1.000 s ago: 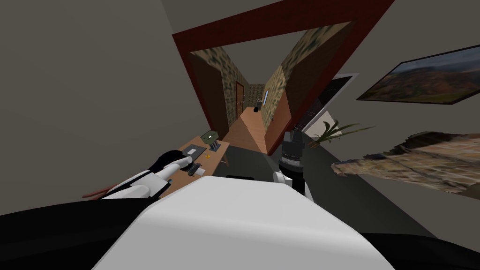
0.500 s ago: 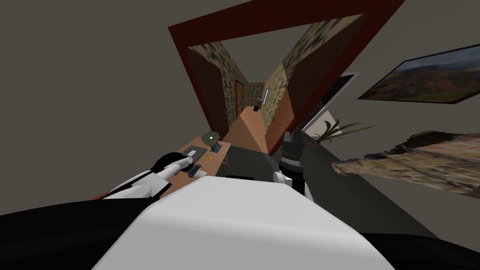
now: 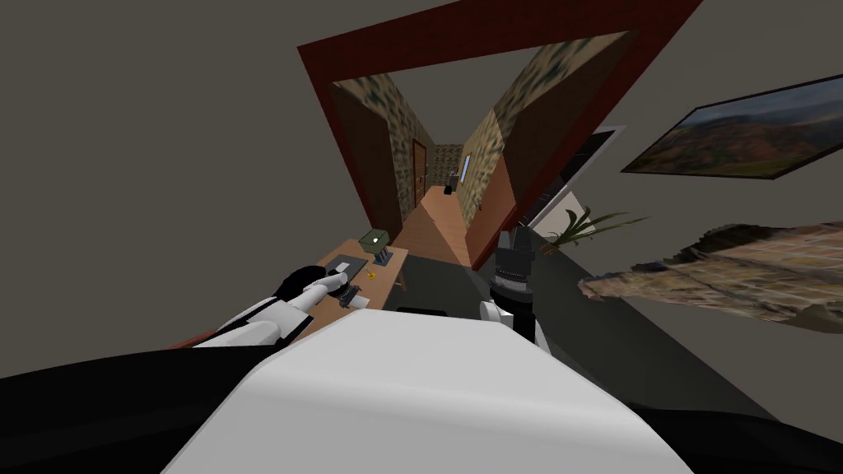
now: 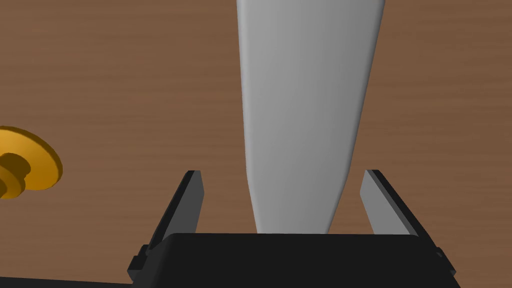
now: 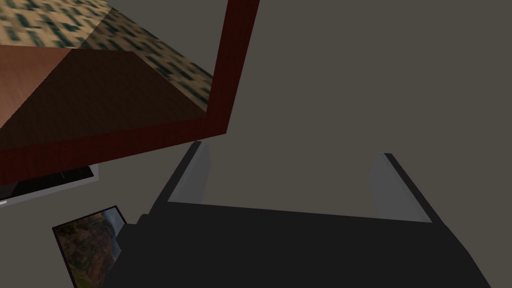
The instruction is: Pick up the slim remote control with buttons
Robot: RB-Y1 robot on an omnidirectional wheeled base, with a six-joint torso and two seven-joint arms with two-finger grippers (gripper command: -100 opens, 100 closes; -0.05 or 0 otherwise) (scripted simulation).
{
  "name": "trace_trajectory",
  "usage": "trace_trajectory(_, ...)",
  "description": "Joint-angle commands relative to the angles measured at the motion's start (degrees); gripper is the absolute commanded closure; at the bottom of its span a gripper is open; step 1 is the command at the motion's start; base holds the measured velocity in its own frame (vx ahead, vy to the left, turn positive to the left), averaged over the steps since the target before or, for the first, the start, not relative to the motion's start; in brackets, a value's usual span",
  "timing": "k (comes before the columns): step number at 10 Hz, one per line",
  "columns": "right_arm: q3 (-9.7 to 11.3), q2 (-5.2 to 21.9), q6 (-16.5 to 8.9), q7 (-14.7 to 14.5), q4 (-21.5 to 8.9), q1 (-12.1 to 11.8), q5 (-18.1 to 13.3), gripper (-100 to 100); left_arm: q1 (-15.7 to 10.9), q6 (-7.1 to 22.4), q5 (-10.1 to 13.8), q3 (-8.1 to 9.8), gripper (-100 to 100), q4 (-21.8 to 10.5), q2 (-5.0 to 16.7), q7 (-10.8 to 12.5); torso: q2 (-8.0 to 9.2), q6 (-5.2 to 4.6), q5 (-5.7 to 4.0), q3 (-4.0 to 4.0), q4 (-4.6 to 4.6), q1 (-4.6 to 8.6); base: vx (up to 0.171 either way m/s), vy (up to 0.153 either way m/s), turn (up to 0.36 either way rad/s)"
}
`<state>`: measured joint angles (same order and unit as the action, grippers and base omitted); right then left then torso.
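While the left gripper [image 4: 283,173] hangs over the brown wooden table [image 4: 125,75], its 2 fingers stand apart astride the plain grey remote [image 4: 305,100], not touching it. Orange disc [image 4: 31,161] nearby. Right gripper [image 5: 292,151] spread, empty.

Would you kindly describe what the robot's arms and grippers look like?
The left arm is white with a dark joint; the right arm looks mostly dark. The left gripper and right gripper each have a dark box body and two thin, light grey, blade-like fingers.
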<state>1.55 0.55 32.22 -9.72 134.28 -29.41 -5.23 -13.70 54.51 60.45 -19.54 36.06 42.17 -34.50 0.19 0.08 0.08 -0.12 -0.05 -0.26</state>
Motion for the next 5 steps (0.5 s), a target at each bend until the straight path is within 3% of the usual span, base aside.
trace_trajectory(1,0.0,0.0,0.0,0.0,0.0,0.0,0.0,0,-1.6,0.4,-2.9,1.65,-100,-1.0,-2.5,1.7,0.0,0.0,0.0,0.0,0.0,0.0,-0.066,0.091,-0.046)
trace_trajectory(2,0.0,0.0,0.0,0.0,0.0,0.0,0.0,0,-1.6,0.4,-4.1,1.65,-100,-1.0,-2.5,1.7,0.0,-0.02,0.01,0.0,0.0,-0.02,-0.065,0.073,-0.027)
trace_trajectory(3,0.0,0.0,0.0,0.0,0.0,0.0,0.0,0,-2.7,0.9,-5.9,3.02,-100,-1.2,-4.6,3.7,0.0,0.0,-0.01,0.0,0.0,0.02,-0.095,0.093,-0.039)
trace_trajectory(4,0.0,0.0,0.0,0.0,0.0,0.0,0.0,0,-2.7,0.9,-7.5,3.02,-100,-1.2,-4.6,3.8,0.08,-0.01,0.01,-0.04,-0.01,-0.02,-0.064,0.082,-0.036)
trace_trajectory(5,0.0,0.0,0.0,0.0,0.0,0.0,0.0,0,-3.9,1.5,-9.5,4.4,-100,-1.4,-6.7,5.9,0.01,0.01,0.0,-0.01,-0.01,0.0,-0.051,0.085,-0.037)
